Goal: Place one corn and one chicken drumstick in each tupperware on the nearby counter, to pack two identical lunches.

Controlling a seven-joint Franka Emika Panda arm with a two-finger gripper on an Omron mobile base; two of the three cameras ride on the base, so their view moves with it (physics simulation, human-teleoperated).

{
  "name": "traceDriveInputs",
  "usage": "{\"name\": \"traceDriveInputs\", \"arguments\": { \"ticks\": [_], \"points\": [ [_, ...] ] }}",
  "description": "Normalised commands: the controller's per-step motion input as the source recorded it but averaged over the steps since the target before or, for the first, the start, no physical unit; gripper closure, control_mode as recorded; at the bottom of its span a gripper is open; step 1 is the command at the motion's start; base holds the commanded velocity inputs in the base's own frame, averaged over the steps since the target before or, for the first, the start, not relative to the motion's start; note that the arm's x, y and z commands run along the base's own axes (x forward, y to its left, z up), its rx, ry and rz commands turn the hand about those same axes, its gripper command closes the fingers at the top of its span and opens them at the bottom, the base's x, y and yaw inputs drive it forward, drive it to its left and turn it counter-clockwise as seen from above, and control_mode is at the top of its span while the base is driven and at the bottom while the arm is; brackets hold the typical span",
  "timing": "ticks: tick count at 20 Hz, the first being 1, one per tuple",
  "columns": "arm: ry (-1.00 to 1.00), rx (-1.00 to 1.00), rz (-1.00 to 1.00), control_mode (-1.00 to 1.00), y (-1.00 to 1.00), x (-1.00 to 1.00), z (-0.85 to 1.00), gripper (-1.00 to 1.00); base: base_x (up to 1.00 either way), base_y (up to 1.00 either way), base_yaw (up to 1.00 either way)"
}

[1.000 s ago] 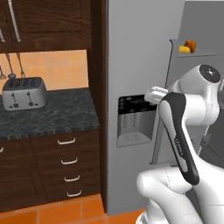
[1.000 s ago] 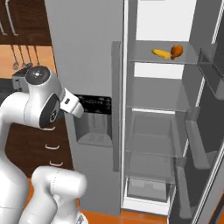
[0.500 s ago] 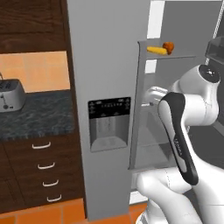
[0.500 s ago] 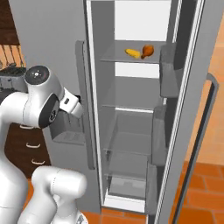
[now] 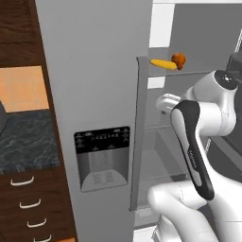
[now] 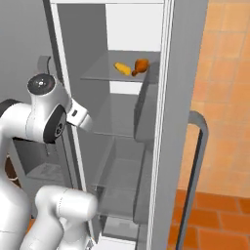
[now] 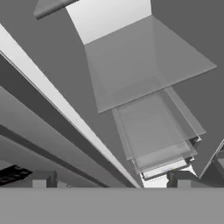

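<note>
Open refrigerator interior: on an upper shelf (image 6: 100,73) lie a yellow corn (image 6: 123,69) and a brown chicken drumstick (image 6: 140,66), touching. Well below them, the white arm's end effector (image 7: 111,183), fingers spread and empty, points at lower shelves, probably preparing to reach upward.

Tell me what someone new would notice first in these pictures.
The tall grey fridge stands open, its shelves bare except for a yellow corn and a brown chicken drumstick lying side by side on an upper shelf. The white robot arm rises in front of it, below that shelf.
</note>
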Motion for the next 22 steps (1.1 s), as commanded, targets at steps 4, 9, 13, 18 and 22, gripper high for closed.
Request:
{"name": "traceDriveInputs", "arguments": {
  "ticks": [4,9,13,18,22],
  "points": [
    [0.00,0.00,0.00,1.00,0.00,0.00,0.00,-1.00,0.48,-0.39,0.00],
    [0.00,0.00,0.00,1.00,0.00,0.00,0.00,-1.00,0.34,-0.32,0.00],
    [0.00,0.00,0.00,1.00,0.00,0.00,0.00,-1.00,0.06,-0.34,0.00],
    [0.00,0.00,0.00,1.00,0.00,0.00,0.00,-1.00,0.11,-0.21,0.00],
    [0.00,0.00,0.00,-1.00,0.00,0.00,0.07,-1.00,0.00,-0.07,0.00]
  ]
}}
